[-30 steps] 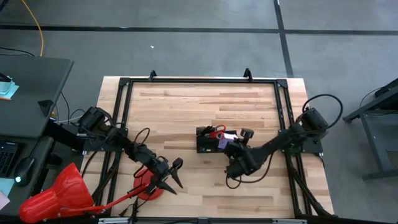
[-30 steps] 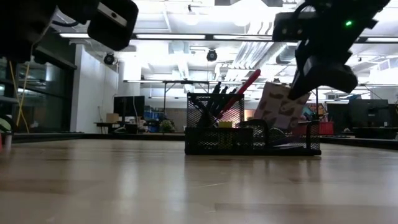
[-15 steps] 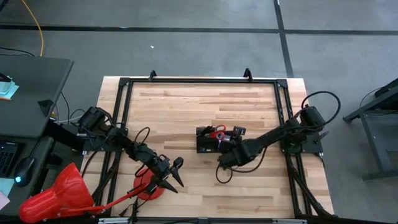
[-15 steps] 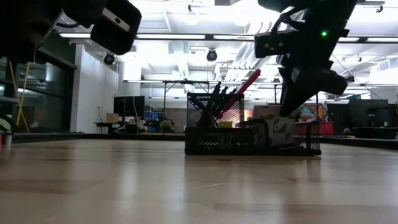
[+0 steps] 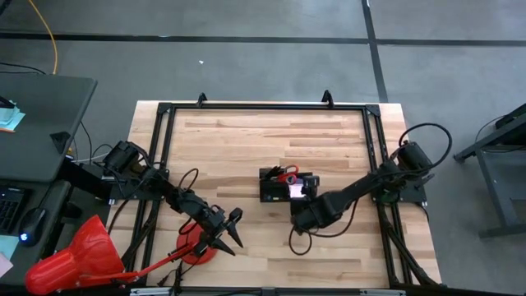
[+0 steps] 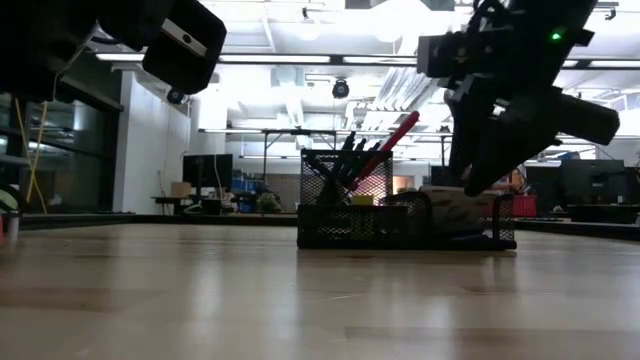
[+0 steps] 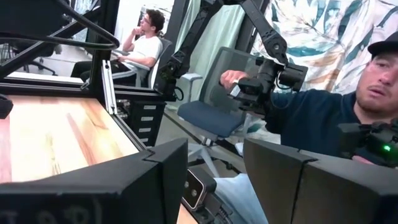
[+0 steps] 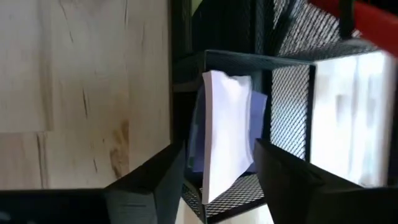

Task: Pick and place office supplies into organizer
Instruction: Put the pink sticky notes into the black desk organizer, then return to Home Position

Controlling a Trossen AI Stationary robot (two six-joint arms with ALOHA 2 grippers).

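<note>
The black mesh organizer (image 5: 271, 187) stands mid-table; it also shows in the low view (image 6: 400, 215). Red-handled scissors (image 5: 285, 174) and dark pens (image 6: 350, 155) stand in it. A white and purple pad (image 8: 227, 137) lies in one compartment, also seen from above (image 5: 297, 190). My right gripper (image 8: 219, 149) is open just over that compartment on the organizer's near right side (image 5: 302, 200). Its fingers stand on either side of the pad. My left gripper (image 5: 230, 230) is open and empty near the table's near left, beside a red disc.
A red disc with a stick (image 5: 197, 247) lies by my left gripper and a big red cone (image 5: 74, 255) sits off the table's near left corner. Black frame rails (image 5: 263, 107) run round the table. People (image 7: 336, 118) sit beyond the table's edge.
My right gripper has brought the pad down from above the organizer's right end into its compartment. The pad, held tilted and high a second ago, now lies low inside the tray, and the gripper has tipped and come down a little with it.
</note>
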